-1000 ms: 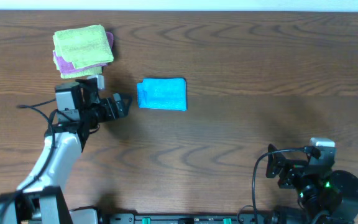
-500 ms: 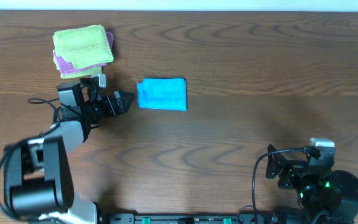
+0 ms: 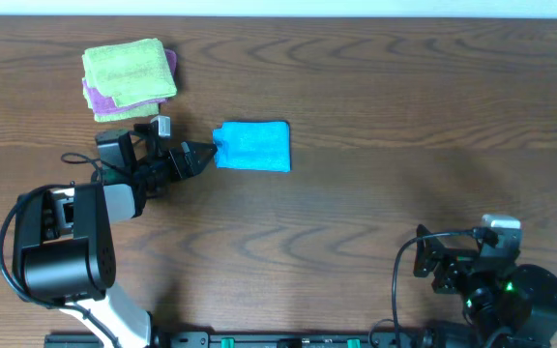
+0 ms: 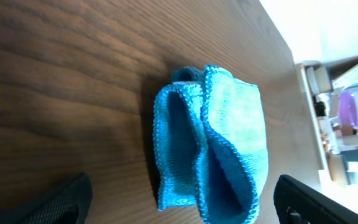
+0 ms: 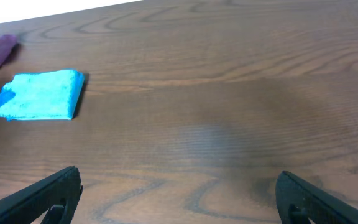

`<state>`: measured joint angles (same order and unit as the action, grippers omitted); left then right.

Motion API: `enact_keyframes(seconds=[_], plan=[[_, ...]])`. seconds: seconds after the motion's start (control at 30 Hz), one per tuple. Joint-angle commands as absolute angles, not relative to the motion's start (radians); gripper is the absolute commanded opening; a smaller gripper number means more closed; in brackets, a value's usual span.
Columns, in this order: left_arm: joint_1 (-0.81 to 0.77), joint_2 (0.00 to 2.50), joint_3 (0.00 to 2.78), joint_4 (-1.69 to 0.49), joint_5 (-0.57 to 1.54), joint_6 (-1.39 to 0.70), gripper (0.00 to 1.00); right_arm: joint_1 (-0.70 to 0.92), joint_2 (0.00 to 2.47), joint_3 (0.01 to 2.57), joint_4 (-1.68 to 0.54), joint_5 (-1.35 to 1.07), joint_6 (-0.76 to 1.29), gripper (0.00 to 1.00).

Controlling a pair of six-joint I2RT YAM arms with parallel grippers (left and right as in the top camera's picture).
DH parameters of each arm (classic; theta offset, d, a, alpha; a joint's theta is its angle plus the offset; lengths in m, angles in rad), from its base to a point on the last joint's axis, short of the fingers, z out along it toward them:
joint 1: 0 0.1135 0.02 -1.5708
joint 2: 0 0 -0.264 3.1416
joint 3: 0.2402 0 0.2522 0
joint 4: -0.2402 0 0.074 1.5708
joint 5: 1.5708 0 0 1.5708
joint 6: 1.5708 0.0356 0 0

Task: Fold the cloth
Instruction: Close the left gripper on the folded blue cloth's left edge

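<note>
Closest to me, at the near right corner of the counter (image 3: 375, 203), my right end effector (image 3: 450, 267) is held high by its base, released, its two dark fingers (image 5: 48, 193) spread wide apart in the wrist view with nothing but bare wood between them; further out and on the left side, the left arm reaches rightward across the counter, and my left end effector (image 3: 201, 155) is released too, jaws wide, tips just at the left edge of the cloth (image 3: 252, 146); I cannot tell whether they touch it; the cloth lies flat on the counter a little left of centre, well apart from the right arm, folded into a compact rectangle; from the left wrist camera I see its layered edges facing me, the stitched hems curling open in loose loops, the bundle sitting between the two finger ends; beyond that, toward the far left corner, a lime-green cloth (image 3: 129, 72) lies folded on top of a purple cloth (image 3: 89, 95), whose edges peek out underneath.
</note>
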<state>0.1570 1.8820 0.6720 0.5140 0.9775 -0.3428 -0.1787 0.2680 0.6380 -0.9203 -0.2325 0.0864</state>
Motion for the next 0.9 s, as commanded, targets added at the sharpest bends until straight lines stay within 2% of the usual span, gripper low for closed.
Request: enact_keyframes(seconds=[0.0, 0.5, 0.87], plan=[[0.157, 1.932, 0.670, 0.498, 0.993, -0.408, 0.95, -0.169, 0.267, 0.630, -0.921, -0.237, 0.073, 0.99], [0.081, 1.990, 0.670, 0.452, 1.017, -0.454, 0.95, -0.169, 0.267, 0.630, -0.921, -0.237, 0.073, 0.99], [0.019, 1.990, 0.671, 0.445, 0.937, -0.472, 0.95, -0.169, 0.267, 0.630, -0.921, -0.236, 0.073, 0.99]])
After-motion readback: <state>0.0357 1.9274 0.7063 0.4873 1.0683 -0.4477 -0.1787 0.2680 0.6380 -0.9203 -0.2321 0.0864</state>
